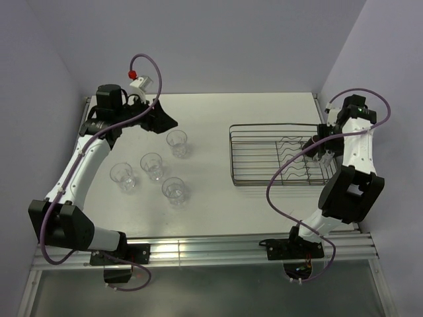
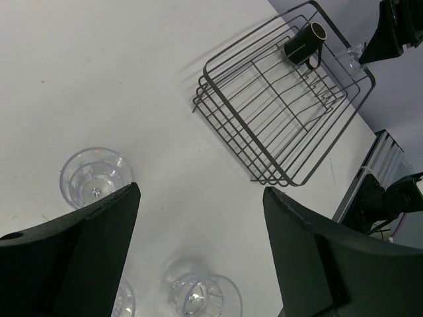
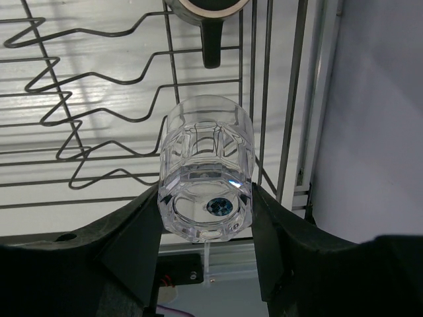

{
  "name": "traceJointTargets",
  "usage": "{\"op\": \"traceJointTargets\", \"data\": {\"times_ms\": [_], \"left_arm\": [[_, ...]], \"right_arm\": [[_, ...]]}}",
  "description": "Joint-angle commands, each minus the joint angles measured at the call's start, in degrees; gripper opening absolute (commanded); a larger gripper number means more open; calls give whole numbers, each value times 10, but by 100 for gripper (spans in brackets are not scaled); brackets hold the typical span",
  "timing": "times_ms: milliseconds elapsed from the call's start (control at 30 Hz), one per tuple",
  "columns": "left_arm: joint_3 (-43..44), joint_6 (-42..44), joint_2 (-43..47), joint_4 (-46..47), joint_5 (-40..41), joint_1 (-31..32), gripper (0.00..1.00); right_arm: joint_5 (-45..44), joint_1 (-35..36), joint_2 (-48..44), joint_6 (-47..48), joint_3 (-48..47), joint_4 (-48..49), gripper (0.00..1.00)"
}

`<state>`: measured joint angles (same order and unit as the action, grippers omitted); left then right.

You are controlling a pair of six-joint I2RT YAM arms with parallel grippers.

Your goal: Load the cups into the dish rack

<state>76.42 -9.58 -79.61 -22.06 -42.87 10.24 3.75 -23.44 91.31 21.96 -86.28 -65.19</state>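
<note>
A clear tumbler (image 3: pixel 206 152) is gripped in the jaws of the right gripper (image 3: pixel 206 198) over the dish rack (image 1: pixel 261 155) beside the black mug (image 3: pixel 205 13), presumably for seating among the wire dividers (image 1: pixel 294 158), while the jaws of the left gripper (image 2: pixel 199 191) are held open above four tumblers (image 1: pixel 153 165) on the bench (image 1: pixel 218 211).

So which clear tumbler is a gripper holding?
The tumbler clamped in the right gripper, over the dish rack; the other four tumblers stand free on the table.
</note>
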Motion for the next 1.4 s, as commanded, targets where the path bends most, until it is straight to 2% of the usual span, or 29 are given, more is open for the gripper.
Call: {"op": "traceJointTargets", "data": {"times_ms": [0, 633, 1367], "left_arm": [[29, 17, -5, 14, -26, -7, 83], [43, 18, -13, 12, -30, -15, 82], [50, 14, -19, 12, -34, -22, 81]], "right_arm": [[-10, -6, -1, 6, 20, 34, 22], [-18, -13, 9, 14, 94, 106, 23], [-1, -27, 28, 11, 120, 137, 26]]}}
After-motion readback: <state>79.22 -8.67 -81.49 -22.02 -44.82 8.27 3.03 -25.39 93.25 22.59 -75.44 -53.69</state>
